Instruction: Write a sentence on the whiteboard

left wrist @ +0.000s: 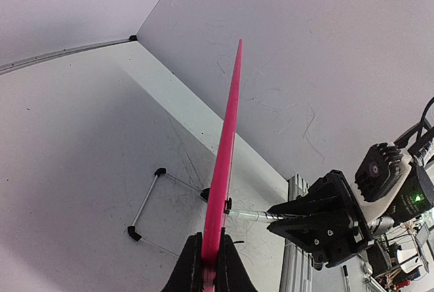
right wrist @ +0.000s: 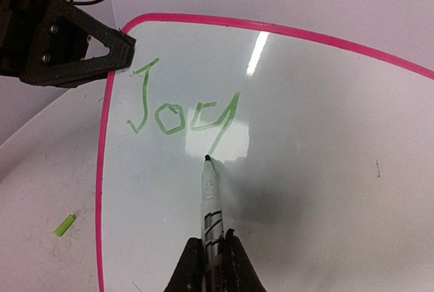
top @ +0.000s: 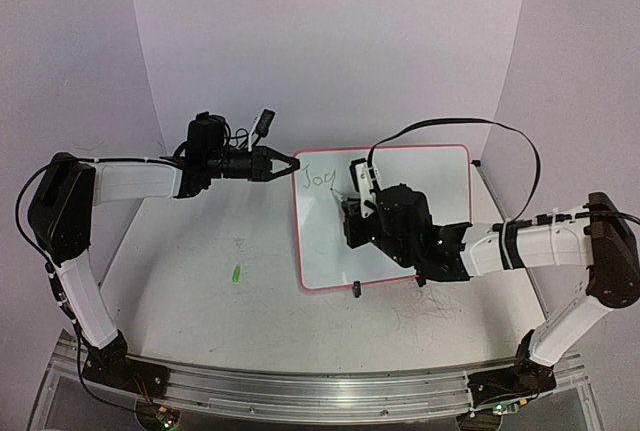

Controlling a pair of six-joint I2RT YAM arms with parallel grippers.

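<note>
Pen (right wrist: 210, 194), gripped in my right hand (right wrist: 211, 244), has its tip at the tail of "Joy" (right wrist: 182, 112); blank board (right wrist: 325, 143) lies to the right of it, my left hand (top: 285, 164) clamping the left rim.

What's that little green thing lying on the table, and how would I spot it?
Find the whiteboard with its pink rim on the table. Left of it, lying apart, is the small green piece, the only green thing off the board.

whiteboard (top: 430, 171) upper right free | left gripper (top: 292, 164) jaws on top-left corner | right gripper (right wrist: 213, 255), marker (right wrist: 210, 197) over left-centre
</note>
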